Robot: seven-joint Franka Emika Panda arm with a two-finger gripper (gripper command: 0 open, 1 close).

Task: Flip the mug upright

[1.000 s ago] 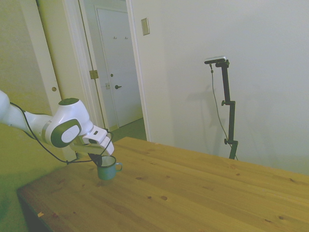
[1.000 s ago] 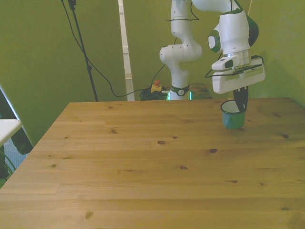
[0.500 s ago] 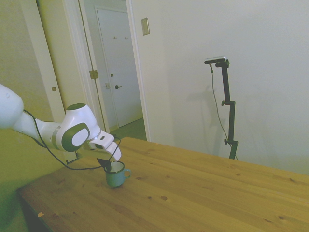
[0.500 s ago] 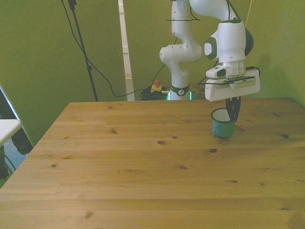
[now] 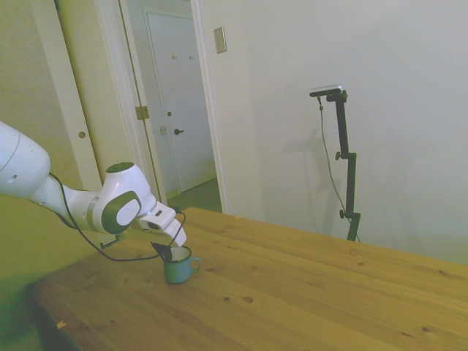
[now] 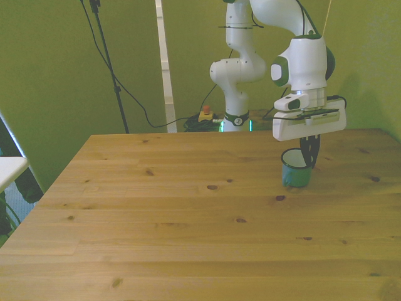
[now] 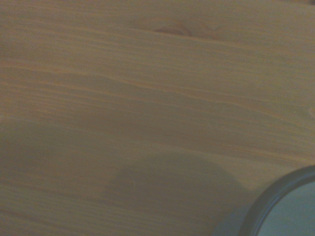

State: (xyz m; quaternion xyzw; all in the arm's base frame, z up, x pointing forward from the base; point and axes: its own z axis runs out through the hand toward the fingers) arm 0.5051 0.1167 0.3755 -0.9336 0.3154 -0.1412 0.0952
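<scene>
Gripper at the rim of an upright mug, near the table's edge.

The white arm's two-finger gripper [image 6: 307,152] reaches down onto the small teal-green enamel-style mug with a white inside [image 6: 296,169], its dark fingers [image 5: 164,252] apparently pinching the rim wall, one inside and one outside, though I cannot tell for sure whether they are clamped. The mug stands mouth-up on the wooden plank table [image 6: 188,213], toward the front view's right, its loop handle [image 5: 194,264] turned away from the arm. It looks light, rigid and somewhat slick, so the rim or handle seems the best hold. The task appears nearly done. Open tabletop lies all around; the nearest table edge is on the arm's side.
</scene>
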